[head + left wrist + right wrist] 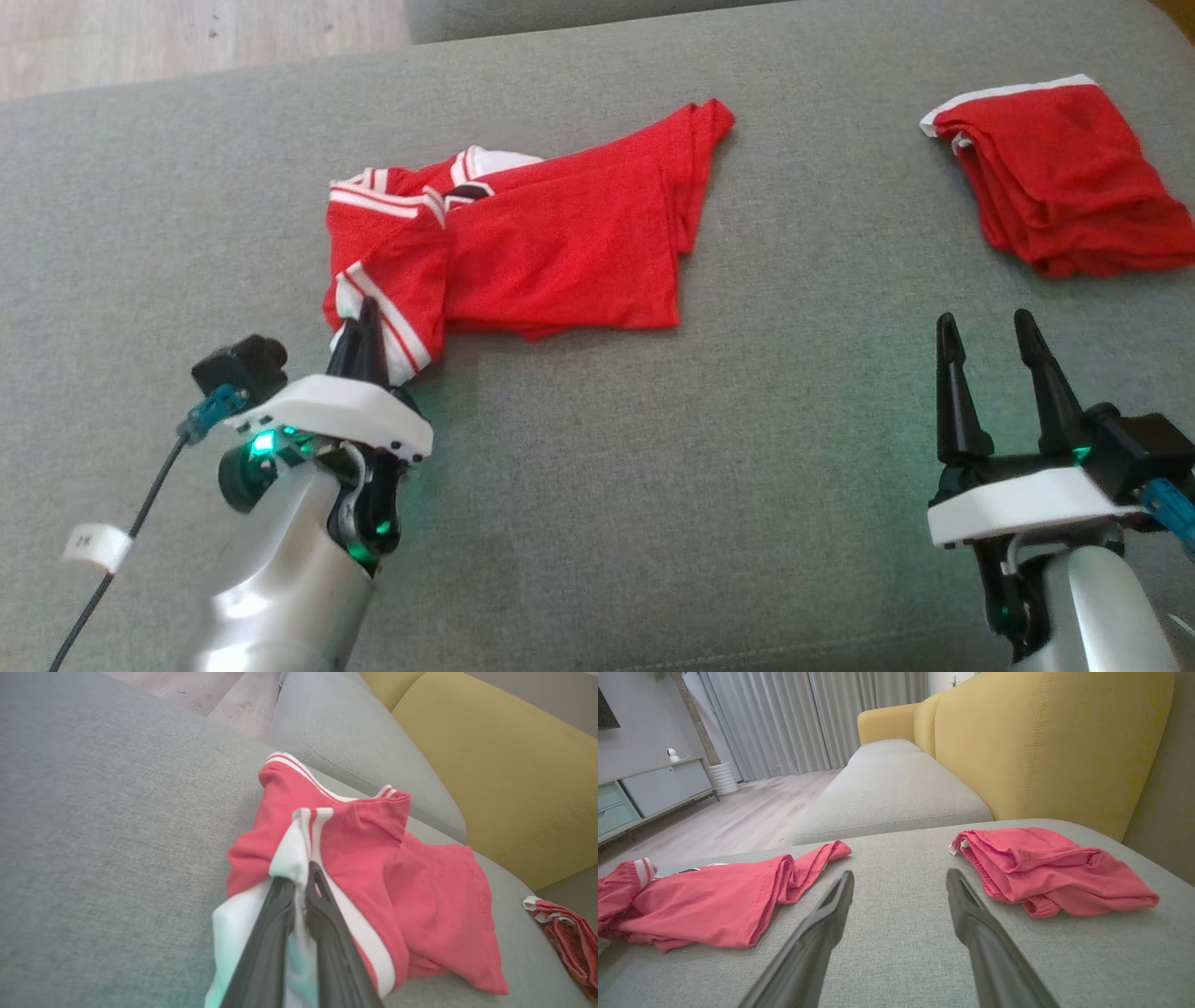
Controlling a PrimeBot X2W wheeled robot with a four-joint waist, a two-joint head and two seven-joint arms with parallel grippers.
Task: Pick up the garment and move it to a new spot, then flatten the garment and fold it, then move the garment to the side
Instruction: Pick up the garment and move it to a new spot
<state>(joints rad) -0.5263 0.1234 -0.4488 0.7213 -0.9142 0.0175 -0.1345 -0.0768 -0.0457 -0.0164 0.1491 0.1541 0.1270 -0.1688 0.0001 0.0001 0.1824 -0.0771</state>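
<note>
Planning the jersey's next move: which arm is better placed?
Left: the left tool is shut on the red white-striped fabric jersey; the right tool stands open, apart, over grey fabric cushion.

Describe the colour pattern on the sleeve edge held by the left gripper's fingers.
White band with a red stripe, on the red garment; best in the left wrist view.
</note>
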